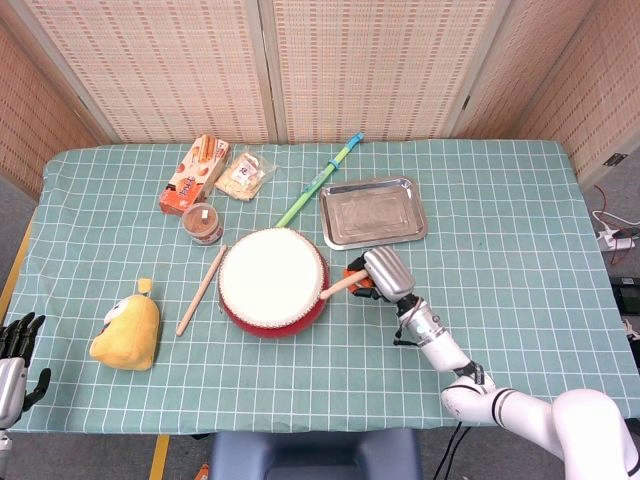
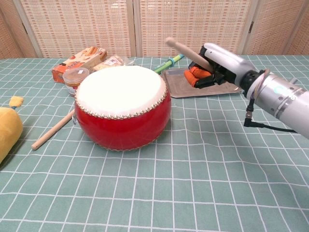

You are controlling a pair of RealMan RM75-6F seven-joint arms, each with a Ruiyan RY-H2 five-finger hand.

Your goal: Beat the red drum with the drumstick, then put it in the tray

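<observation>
Head view, contents of green checked tablecloth (image 1: 520,230): round red drum with white skin (image 1: 272,280), near the middle; my right hand (image 1: 380,275), just beside its right edge, fingers wrapped around a light wooden drumstick (image 1: 338,288) whose rounded tip points left toward the drum rim. From the chest view the same stick (image 2: 186,50) slants above the drum's (image 2: 120,106) far right edge, my right hand (image 2: 215,65) palm down with orange-tipped fingers (image 2: 195,76) curled beneath it; whether the tip touches the skin I cannot tell. Rectangular silver metal tray (image 1: 373,211), behind that hand, lying flat. Second wooden drumstick (image 1: 201,290), on the cloth left of the drum. Green plastic rod with blue end (image 1: 318,180), angled between drum and tray. Yellow plush toy (image 1: 128,330), front left. Round brown-lidded jar (image 1: 203,222), orange snack box (image 1: 193,175) and clear snack bag (image 1: 244,173), back left. My left hand (image 1: 14,352), black, at the lower left edge off the table, fingers apart, holding nothing.
</observation>
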